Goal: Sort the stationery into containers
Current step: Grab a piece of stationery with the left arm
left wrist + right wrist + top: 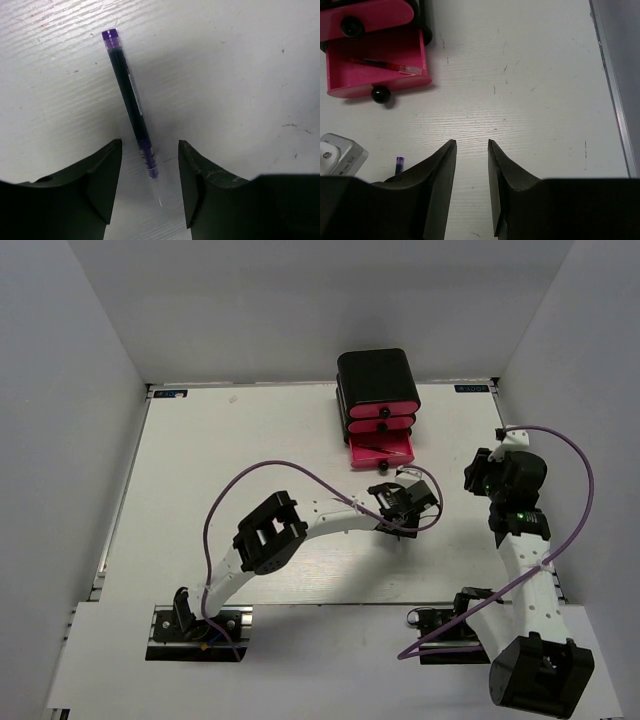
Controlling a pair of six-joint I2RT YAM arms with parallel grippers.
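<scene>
The thin dark purple-tipped pen (131, 95) — judged light, stiff, slick — is straddled by the spread-apart left gripper (150, 146); the mid-barrel should be pinched.

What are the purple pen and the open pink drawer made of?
The purple pen looks like plastic: its dark barrel is smooth and slightly glossy, and the tip end is see-through. The open pink drawer also looks like plastic, evenly coloured with thin walls and rounded corners, though I cannot be sure.
</scene>
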